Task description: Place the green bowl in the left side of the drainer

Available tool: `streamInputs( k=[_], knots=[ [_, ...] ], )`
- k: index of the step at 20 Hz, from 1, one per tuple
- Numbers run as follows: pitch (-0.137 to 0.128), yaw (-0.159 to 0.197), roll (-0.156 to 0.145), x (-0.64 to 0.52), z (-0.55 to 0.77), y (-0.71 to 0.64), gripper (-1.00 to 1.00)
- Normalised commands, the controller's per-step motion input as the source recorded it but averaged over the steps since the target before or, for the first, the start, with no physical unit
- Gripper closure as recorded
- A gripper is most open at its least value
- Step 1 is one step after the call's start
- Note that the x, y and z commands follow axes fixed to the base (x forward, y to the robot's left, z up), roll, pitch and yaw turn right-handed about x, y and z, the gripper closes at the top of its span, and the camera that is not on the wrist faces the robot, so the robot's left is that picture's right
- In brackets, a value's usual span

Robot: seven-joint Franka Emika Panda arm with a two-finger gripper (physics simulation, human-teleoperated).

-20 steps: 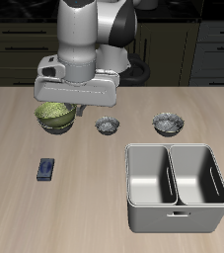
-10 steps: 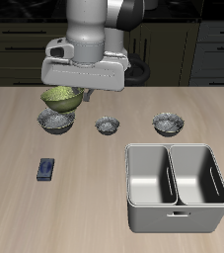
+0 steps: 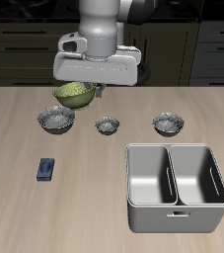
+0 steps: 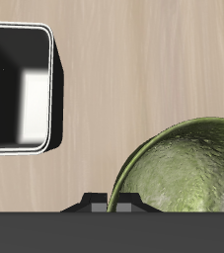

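Yellow-green bowl (image 3: 74, 94) now airborne, clear of grey patterned bowl (image 3: 55, 120) it sat in a second ago. Gripper (image 3: 88, 91) clamped on its rim, carrying toward drainer (image 3: 176, 205). Both compartments empty; transit underway.

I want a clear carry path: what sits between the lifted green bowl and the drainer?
In the exterior view, the small grey bowl sits on the table under the line from the green bowl to the drainer; otherwise bare tabletop.
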Motion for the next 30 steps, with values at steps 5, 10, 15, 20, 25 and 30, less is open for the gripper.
streamInputs(
  k=[5,10,15,20,25,30],
  knots=[
    [0.016,0.003,0.037,0.15,0.00,0.44,1.00],
    [0.011,0.012,0.030,0.11,0.04,0.54,1.00],
    [0.004,0.014,0.007,0.05,0.15,0.42,1.00],
    [-0.015,0.026,0.057,0.17,0.18,0.56,1.00],
    [0.011,0.017,0.039,0.34,-0.04,0.52,1.00],
    [0.008,0.004,0.052,0.22,0.00,0.59,1.00]
  ],
)
